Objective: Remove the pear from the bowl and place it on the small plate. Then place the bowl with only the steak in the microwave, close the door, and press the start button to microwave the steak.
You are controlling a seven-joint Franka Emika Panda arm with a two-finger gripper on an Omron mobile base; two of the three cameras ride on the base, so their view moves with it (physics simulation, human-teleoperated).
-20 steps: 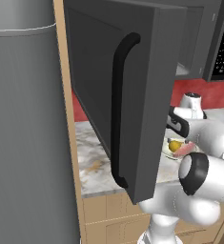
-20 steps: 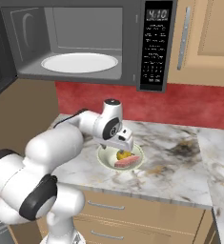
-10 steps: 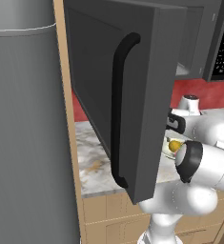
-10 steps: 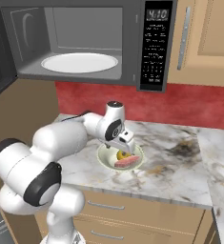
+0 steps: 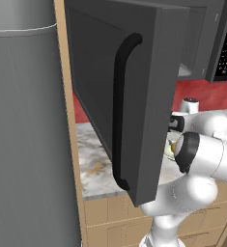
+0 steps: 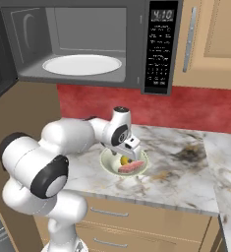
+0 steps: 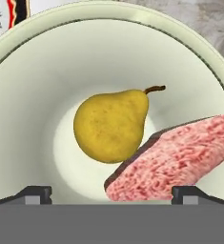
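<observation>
End effector (image 7: pixel 111 193) spread wide, empty, low over pear (image 7: pixel 111 125) inside bowl (image 7: pixel 32 86).

Even, flat rendered light fills the kitchen, with no glare. In the hand view, the pear (image 7: pixel 112 125) and steak (image 7: pixel 180 159) are crisp and cast no distinct shadows onto the bowl (image 7: pixel 46 86). From the right base view, the microwave (image 6: pixel 87 44) cavity is evenly lit. The door (image 5: pixel 120 91) in the left base view looks dull and slightly soft-edged.
</observation>
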